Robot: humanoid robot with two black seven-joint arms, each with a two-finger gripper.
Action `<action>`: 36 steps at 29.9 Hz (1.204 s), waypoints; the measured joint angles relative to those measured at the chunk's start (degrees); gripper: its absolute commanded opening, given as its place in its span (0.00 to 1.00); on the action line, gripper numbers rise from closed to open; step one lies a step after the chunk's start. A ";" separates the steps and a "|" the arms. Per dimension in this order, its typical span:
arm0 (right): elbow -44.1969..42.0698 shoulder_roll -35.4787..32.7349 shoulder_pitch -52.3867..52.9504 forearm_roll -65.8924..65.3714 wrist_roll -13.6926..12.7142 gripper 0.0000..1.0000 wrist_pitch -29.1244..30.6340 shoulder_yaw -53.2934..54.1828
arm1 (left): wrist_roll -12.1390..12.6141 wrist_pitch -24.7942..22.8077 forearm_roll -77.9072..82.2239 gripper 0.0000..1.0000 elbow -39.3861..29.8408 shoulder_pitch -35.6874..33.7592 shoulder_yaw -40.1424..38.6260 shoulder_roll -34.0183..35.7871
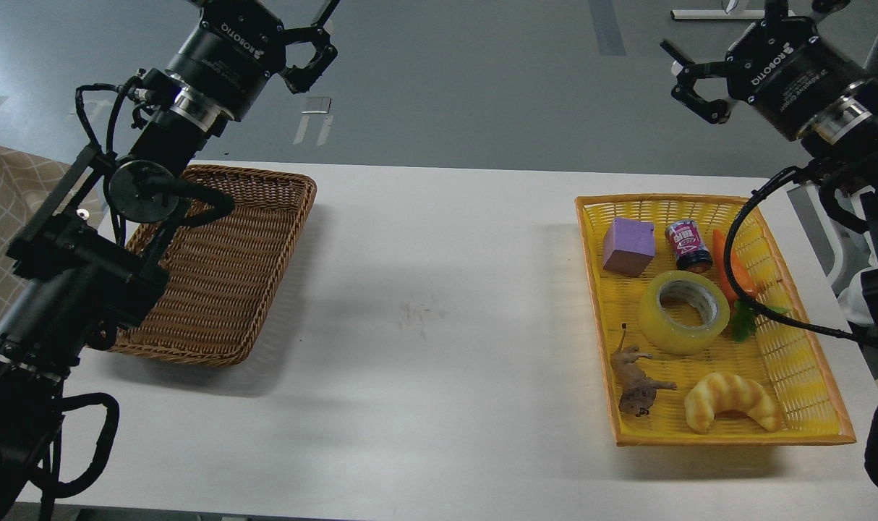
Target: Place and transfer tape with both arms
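The tape [683, 312] lies flat in the middle of the yellow basket [808, 376], at the table's [439, 289] 3 o'clock. At 9 o'clock sits a brown wicker basket [244, 275]. The left gripper [314, 45] hangs released at 11 o'clock, holding nothing; the right gripper [693, 79], fingers spread, hangs at 1 o'clock above the yellow basket.

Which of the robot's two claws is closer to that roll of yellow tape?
The right one. The right gripper hangs open above the far end of the yellow basket holding the tape. The left gripper, also open, is raised beyond the brown wicker basket, across the table.
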 measured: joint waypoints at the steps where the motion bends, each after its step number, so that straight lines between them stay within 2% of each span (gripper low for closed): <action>1: 0.03 0.00 0.00 0.00 -0.03 1.00 0.00 0.00 | 0.05 0.00 0.10 0.98 0.00 0.08 0.07 0.07; 8: 0.17 0.00 -0.20 0.00 -0.04 1.00 0.00 0.00 | -0.08 0.00 0.24 0.98 0.00 0.82 2.96 0.74; 27: 0.16 -1.08 -1.60 -0.93 -0.28 1.00 0.00 -1.26 | -0.39 0.00 0.25 0.98 0.00 0.82 3.16 1.28; 36: 1.06 -11.61 -0.85 -8.57 -0.10 1.00 0.00 -13.38 | -0.61 0.00 2.77 0.98 0.17 0.95 3.25 1.93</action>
